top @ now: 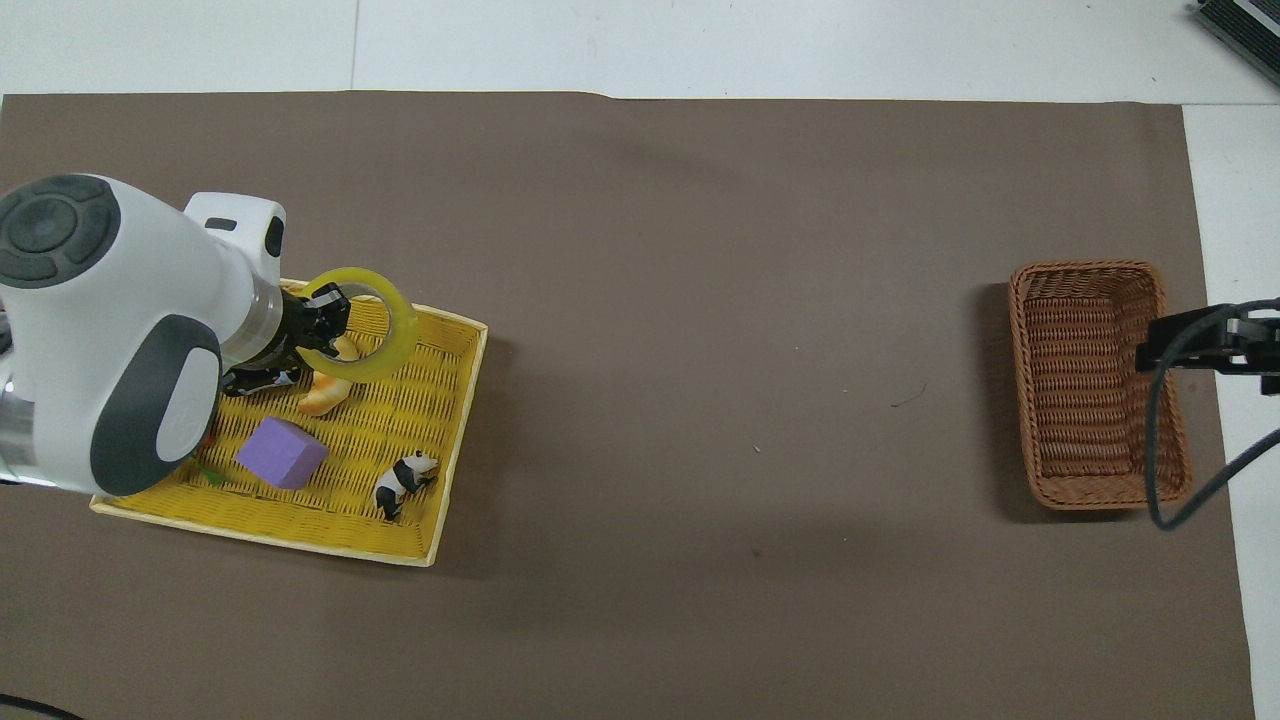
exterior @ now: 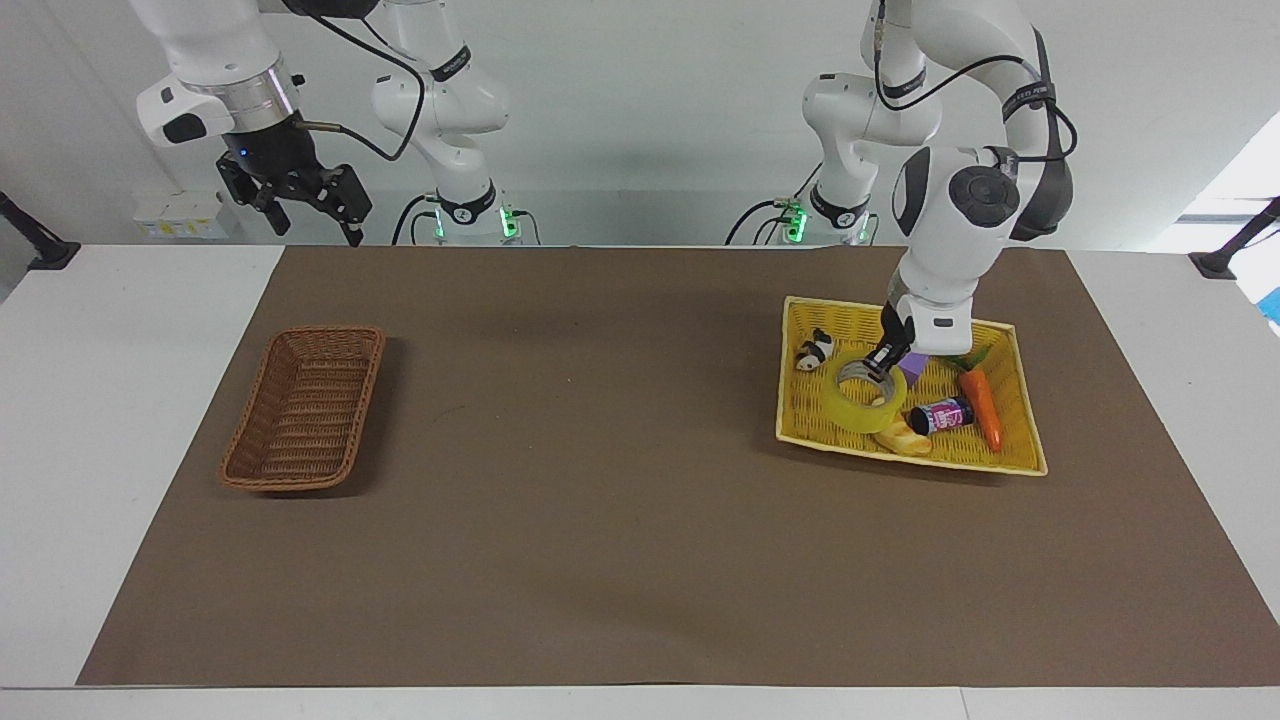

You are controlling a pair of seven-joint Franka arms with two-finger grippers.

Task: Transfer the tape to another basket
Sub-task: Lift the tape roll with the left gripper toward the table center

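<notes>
Facing view, entry: tape (exterior: 866, 398) — lifted over yellow basket (exterior: 1010, 455), rim pinched by left gripper (exterior: 884, 362), one finger through core. Likely light, stiff, slick; grip at wall. Right gripper (exterior: 310, 205) waiting, fingers spread, near brown basket (exterior: 304, 408) — mat's right-arm end.

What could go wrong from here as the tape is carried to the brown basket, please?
The left gripper pinches only one wall of the tape, so the hanging roll could swing or slip out. The brown basket is narrow and sits at the right arm's end; a drop could catch its rim. The open right gripper waits near it.
</notes>
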